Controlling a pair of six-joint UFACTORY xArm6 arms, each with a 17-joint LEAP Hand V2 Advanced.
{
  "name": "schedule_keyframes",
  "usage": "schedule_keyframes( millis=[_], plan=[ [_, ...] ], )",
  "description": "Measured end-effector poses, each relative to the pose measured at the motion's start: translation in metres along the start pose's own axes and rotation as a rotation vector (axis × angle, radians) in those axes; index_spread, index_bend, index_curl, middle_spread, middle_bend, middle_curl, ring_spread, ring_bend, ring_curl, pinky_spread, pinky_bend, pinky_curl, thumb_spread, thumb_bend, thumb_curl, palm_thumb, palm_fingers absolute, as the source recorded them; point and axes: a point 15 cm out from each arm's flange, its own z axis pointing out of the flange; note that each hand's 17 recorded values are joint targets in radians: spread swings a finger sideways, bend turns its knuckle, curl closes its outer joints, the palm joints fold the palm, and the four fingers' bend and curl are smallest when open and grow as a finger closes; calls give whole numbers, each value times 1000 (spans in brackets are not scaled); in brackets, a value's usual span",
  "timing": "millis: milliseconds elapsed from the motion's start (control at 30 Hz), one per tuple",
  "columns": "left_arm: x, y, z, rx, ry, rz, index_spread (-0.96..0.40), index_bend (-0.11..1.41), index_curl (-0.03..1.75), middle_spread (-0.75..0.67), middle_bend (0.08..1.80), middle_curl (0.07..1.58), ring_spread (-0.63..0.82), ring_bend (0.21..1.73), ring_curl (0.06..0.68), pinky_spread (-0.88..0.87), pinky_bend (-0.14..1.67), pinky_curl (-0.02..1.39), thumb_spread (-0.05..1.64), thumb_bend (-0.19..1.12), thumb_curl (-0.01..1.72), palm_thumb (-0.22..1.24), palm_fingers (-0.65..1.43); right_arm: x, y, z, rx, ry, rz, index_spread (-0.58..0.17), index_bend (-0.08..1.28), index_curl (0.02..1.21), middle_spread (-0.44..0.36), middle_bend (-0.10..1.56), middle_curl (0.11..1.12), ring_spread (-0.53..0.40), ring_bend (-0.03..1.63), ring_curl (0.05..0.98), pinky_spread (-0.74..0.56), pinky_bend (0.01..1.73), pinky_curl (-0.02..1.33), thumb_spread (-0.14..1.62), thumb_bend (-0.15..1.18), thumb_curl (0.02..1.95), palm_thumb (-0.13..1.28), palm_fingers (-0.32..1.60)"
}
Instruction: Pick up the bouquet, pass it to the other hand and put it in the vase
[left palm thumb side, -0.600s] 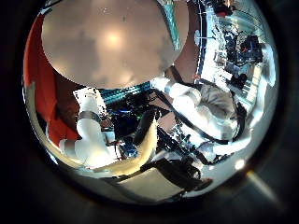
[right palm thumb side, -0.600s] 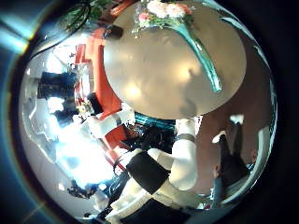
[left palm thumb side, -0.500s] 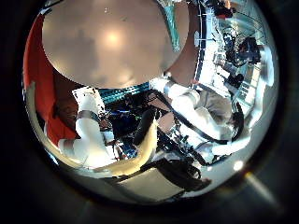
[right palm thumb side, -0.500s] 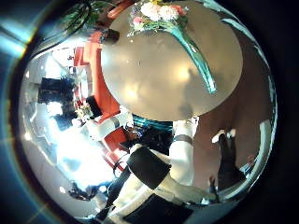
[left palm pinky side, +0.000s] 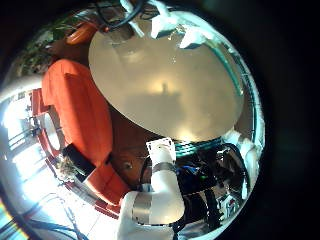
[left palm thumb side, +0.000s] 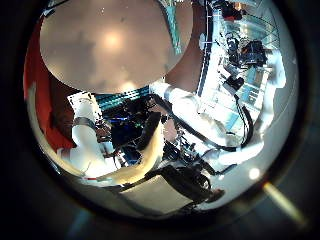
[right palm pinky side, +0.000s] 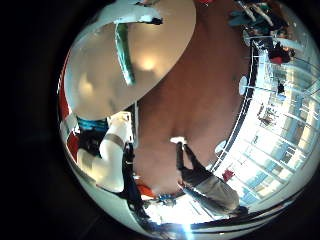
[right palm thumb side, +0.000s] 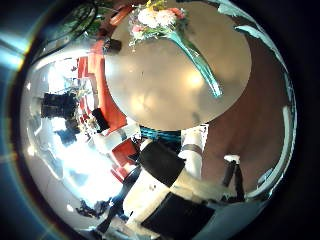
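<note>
The bouquet (right palm thumb side: 165, 20) lies flat on the round table (right palm thumb side: 150, 95), its flower heads near the table's edge and its long stems (right palm thumb side: 200, 65) pointing toward the middle. The right little finger side palm view shows the stems (right palm pinky side: 124, 55) on the same table (right palm pinky side: 100, 85). The left thumb side palm view shows a bit of stem (left palm thumb side: 175, 20) at the table's rim. My right hand (right palm thumb side: 190, 150) is well above the table, fingers relaxed, holding nothing. My left hand (left palm thumb side: 90, 135) is also high over the table (left palm pinky side: 170, 85), fingers relaxed and empty.
A small dark object (right palm thumb side: 112, 45) stands at the table's edge beside the flower heads. A long cushioned seat (left palm pinky side: 75, 110) runs along one side of the table. Bare floor (right palm pinky side: 195, 100) surrounds the other side.
Both thumb side views have shifted a little, so both hands have moved slightly. The bouquet still lies in the same place on the table.
</note>
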Motion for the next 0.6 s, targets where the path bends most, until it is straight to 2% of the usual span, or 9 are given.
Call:
schedule_keyframes(
  millis=[133,267,400,600],
  plan=[
    [1,2,3,-4,-2,17,-91,194,386,242,184,332,455,548,136,493,196,297,1096,-22,302,218,247,31,-12,21,-30,-44,81,-268,163,304,-105,550,408,-173,1022,232,175,752,46,1146,-11,291,304,555],
    [4,6,12,-19,2,37,-91,193,389,242,183,330,457,541,137,494,194,297,1104,-21,301,221,249,42,-36,42,-49,-55,95,-259,172,310,-123,574,424,-205,1056,253,108,791,37,1141,-16,300,326,567],
    [5,9,16,-6,3,58,-92,193,395,242,186,327,457,538,140,494,191,296,1107,-22,300,222,254,37,-58,60,-60,-66,165,-246,177,318,-138,603,445,-238,1097,276,25,853,23,1135,-19,314,341,614],
    [8,7,16,1,4,79,-96,193,399,242,186,325,451,531,143,493,190,293,1109,-22,299,222,257,17,-63,131,-126,-104,188,-248,187,338,-151,640,479,-258,1126,305,-77,935,9,1115,-24,326,344,656]
  ],
)
